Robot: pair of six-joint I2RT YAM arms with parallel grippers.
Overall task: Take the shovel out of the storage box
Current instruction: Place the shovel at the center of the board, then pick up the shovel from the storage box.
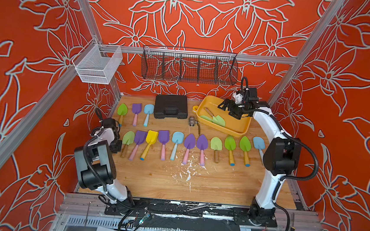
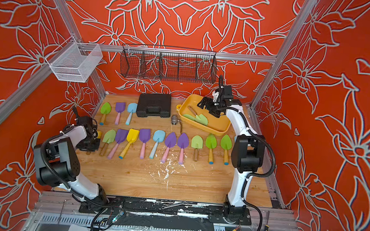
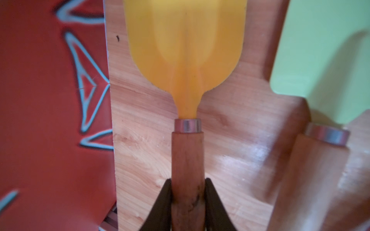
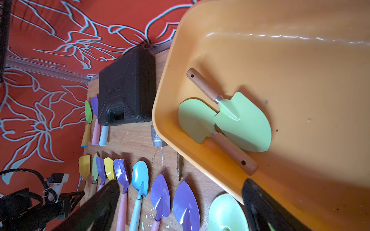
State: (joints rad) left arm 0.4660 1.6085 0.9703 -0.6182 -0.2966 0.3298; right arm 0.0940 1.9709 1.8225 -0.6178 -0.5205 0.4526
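In both top views the shallow yellow-orange plastic storage box (image 1: 235, 126) sits on the wooden tabletop (image 1: 163, 179). Two pale green metal shovels (image 1: 219, 120) with wooden handles lie inside it, toward its ring-tab end. Past that end and in front of the box, many coloured shovels (image 1: 190, 141) lie in two rows on the table. The job therefore looks mostly done, with these two yet to come out. The right gripper (image 1: 223, 106) hovers above the far part of the box, its jaws spread wide and empty.

The left wrist view shows the left gripper (image 3: 188, 181), well apart from the box. Its jaws stand close against both sides of the brown wooden handle of a yellow-bladed shovel (image 3: 186, 40) lying flat on the table. Whether they squeeze the handle or merely flank it cannot be told.

The right wrist view looks down into the box. The upper green shovel (image 4: 243, 122) lays its blade across the neck of the lower green shovel (image 4: 195, 120), and their handles point opposite ways. The upper handle lies bare on the box floor and looks the easier one to grasp.
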